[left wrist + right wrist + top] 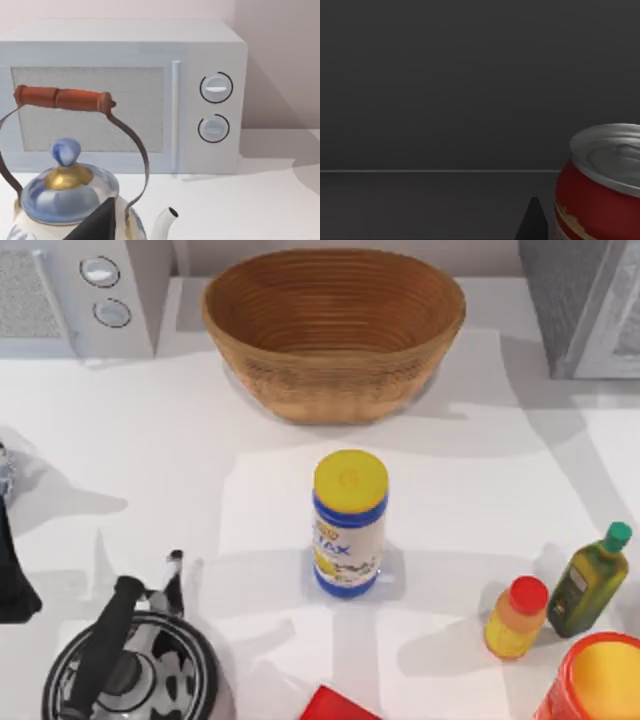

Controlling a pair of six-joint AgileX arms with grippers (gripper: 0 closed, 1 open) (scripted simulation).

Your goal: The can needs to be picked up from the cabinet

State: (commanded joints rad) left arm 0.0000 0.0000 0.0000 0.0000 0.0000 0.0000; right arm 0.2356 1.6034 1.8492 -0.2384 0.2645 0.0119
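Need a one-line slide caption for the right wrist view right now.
Right wrist view: a red can with a silver lid stands upright on a dark cabinet shelf.

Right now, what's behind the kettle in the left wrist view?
A microwave stands behind the kettle, door and two dials showing. The kettle's body and handle cover the lower left of its door.

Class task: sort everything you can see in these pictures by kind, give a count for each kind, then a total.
Bottles and lidded containers: 4 (yellow-lidded bottle, orange bottle, green oil bottle, orange tub)
Cans: 1 (red can)
Kettles: 2 (blue-lidded kettle, black-handled kettle)
Baskets: 1 (basket)
Microwaves: 1 (microwave)
Unidentified: 1 (red object)
Total: 10
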